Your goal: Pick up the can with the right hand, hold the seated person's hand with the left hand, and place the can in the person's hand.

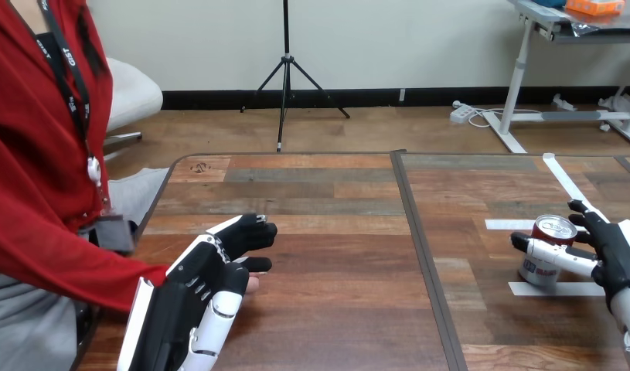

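can point(539, 270) between open fingers and thumb of right hand point(617, 259), far left of can, person's hand point(253, 284) being covered by left hand point(192, 297), grasp unclear

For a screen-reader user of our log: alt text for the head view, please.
The robot's right hand is open around a drink can standing on the wooden table. Its left hand lies over the seated person's hand near the table's left edge.

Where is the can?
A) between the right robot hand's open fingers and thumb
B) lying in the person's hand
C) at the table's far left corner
A: the right robot hand has its fingers and thumb open around the can at the right side of the table, well apart from the person's hand.
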Tool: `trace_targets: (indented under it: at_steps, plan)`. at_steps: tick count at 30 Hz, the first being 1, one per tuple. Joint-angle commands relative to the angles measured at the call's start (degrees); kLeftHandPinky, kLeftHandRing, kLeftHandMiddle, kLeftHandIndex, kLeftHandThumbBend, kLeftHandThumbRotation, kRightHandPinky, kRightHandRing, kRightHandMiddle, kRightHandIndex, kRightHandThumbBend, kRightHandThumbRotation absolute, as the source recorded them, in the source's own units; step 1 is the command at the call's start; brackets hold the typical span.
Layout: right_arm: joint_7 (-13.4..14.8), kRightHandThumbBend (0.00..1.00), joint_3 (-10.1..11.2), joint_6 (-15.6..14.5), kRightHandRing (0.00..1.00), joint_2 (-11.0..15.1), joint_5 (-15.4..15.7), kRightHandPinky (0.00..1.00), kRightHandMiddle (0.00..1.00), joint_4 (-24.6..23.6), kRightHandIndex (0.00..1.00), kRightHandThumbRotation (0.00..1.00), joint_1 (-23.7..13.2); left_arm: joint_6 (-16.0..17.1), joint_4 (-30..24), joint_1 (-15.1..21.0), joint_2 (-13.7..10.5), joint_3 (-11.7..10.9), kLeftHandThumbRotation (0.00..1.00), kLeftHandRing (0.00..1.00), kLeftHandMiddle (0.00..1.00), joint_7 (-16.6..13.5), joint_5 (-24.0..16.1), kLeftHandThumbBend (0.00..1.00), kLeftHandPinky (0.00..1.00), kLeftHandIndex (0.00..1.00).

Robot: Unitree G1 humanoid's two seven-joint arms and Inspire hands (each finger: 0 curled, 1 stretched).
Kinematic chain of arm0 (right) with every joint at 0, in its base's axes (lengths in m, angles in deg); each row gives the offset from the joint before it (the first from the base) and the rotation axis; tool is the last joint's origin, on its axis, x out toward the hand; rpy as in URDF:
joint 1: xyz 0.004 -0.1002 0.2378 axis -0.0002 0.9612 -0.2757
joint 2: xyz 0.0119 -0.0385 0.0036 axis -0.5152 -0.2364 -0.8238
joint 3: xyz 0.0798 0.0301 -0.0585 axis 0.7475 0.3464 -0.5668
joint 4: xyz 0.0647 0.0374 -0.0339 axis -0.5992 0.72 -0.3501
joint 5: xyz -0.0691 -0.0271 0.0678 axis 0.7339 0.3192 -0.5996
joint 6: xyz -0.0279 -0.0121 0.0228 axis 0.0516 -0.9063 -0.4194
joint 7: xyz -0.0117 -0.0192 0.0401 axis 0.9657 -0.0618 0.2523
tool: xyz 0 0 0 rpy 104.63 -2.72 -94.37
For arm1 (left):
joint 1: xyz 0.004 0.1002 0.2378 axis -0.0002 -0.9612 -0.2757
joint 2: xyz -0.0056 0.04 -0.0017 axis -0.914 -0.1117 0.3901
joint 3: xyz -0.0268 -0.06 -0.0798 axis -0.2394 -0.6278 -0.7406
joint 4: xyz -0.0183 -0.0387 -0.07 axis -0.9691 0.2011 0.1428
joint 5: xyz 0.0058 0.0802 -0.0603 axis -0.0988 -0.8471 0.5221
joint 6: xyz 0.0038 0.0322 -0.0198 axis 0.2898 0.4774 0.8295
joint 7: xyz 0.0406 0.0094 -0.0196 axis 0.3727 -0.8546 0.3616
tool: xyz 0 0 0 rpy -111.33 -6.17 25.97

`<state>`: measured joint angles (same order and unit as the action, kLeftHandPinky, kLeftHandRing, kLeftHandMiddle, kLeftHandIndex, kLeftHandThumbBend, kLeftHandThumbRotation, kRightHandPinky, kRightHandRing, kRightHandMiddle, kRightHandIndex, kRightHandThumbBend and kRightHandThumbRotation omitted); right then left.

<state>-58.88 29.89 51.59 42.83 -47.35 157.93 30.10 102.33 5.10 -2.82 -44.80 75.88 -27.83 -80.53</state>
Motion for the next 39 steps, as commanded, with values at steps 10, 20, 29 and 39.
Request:
trace_targets:
  at_steps: [10,20,29,39]
  plan:
    - [1.21,1.00,-1.32,-2.25,0.64,-0.09,1.09,0.47,0.78,0.21,0.92,0.34,-5.17,0.75,-1.07,1.64,1.71,-0.59,0.78,0.76,0.74,0.17,0.50,0.51,0.68,0.73]
    - [2.27,1.00,-1.52,-1.54,0.77,-0.32,1.44,0.63,0.85,0.49,0.89,0.31,-5.10,0.90,-0.99,1.74,1.69,-0.63,0.79,0.76,0.74,0.28,0.48,0.52,0.67,0.74]
    - [3.93,1.00,-2.02,-1.38,0.77,-0.60,1.80,0.67,0.83,0.64,0.85,0.26,-5.22,0.71,-1.16,1.59,1.72,-0.56,0.79,0.76,0.73,0.34,0.70,0.52,0.66,0.73]
    - [5.73,0.95,-2.55,-1.90,0.76,-0.92,2.41,0.68,0.79,0.76,0.81,0.14,-5.59,0.93,-1.13,1.58,1.75,-0.85,0.79,0.75,0.73,0.00,-0.06,0.51,0.66,0.73]
